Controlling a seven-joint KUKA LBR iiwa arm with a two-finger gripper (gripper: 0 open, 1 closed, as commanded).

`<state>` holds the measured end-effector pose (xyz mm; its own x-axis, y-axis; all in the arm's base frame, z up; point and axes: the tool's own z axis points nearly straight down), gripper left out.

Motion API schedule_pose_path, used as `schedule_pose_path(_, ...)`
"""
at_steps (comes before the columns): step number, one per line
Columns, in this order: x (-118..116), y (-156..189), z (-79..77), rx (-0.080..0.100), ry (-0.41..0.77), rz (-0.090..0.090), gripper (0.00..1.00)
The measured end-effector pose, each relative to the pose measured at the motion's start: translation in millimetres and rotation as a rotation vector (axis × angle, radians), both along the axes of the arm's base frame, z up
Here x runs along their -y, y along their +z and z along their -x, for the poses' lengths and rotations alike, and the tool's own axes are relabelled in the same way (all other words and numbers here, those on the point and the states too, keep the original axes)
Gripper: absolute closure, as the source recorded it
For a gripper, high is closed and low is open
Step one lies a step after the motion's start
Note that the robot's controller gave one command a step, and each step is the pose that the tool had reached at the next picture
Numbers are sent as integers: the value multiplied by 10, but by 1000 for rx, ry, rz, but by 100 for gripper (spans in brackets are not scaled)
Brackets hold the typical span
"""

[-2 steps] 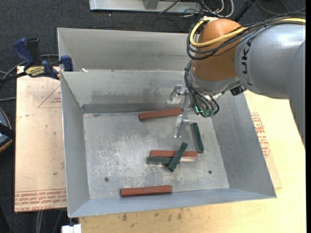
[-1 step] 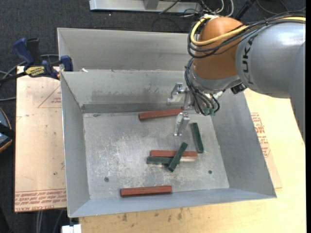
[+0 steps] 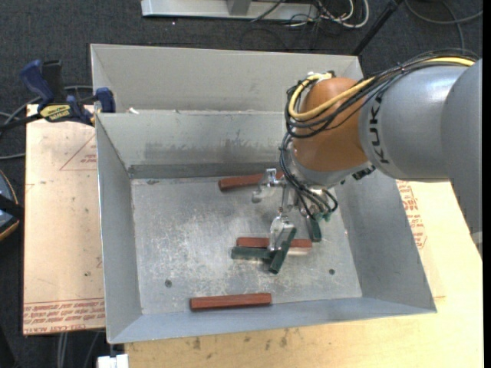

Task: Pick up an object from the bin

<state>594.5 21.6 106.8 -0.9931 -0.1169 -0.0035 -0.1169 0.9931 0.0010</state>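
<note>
**DESK:** What is the arm doing here?

**PHOTOG:** The grey arm (image 3: 430, 121) reaches in from the right. Its gripper (image 3: 281, 240) sits low over a flat brown stick (image 3: 255, 243) that lies just right of the middle of the bin (image 3: 115, 228). A dark green piece (image 3: 247, 254) lies against the stick's near side, partly under the tool.

**DESK:** Jaws wide or narrow?

**PHOTOG:** Cannot tell. The orange cover (image 3: 326, 125) on the wrist hides too much from above, and nothing is plainly gripped.

**DESK:** What would a clean pick take?

**PHOTOG:** As I judge it, the stick is thin and lies flat on metal. The grip should straddle its narrow width, go right down to the floor, and close near the middle so the stick lifts level. The green piece crowding it could get pinched along with it or nudge it aside. A centred, straight-down approach and a straight lift look safest.

**DESK:** And the setting?

**PHOTOG:** The floor is bare, scuffed grey metal with sloping walls. Two more sticks lie well apart from the tool: a second stick (image 3: 242, 182) at the foot of the back wall and a third stick (image 3: 230, 302) near the front edge. Open floor lies to the tool's left, and the right wall is nearer. The bin stands on light wooden boards, with loose cables (image 3: 337, 2) beyond its far side.
</note>
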Motion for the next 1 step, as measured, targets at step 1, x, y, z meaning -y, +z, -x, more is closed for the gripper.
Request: schedule_pose_path(1, 8, 57, 299, -3, 190, 0, 0)
